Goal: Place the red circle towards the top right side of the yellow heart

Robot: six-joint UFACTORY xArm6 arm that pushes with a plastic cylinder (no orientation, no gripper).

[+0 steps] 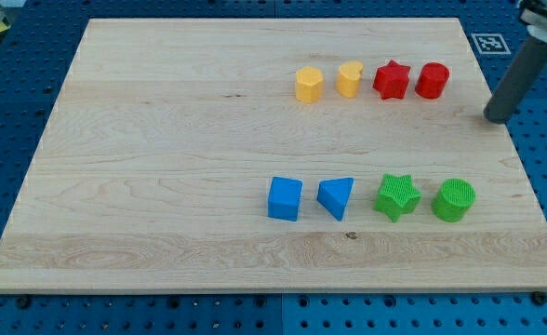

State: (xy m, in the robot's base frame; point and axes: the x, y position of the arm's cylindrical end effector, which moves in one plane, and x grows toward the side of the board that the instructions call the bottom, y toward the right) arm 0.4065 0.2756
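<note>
Eight blocks are seen on the desk (162, 186); the red circle (433, 81) lies just left of my tip (495, 118), the yellow heart (350, 79) farther left; no fingers are fitted, so none are spread or pressed together

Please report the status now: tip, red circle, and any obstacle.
My tip off board's right edge, clear of blocks. Red circle untouched. Red star between it and yellow heart.

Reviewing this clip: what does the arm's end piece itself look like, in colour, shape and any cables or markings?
Only a short stretch shows at the view's right edge: a plain, straight, dark grey cylindrical rod, ending in my tip, which is flat-ended. A wider part sits above it at the view's top corner. No cables or markings are visible on it.
</note>
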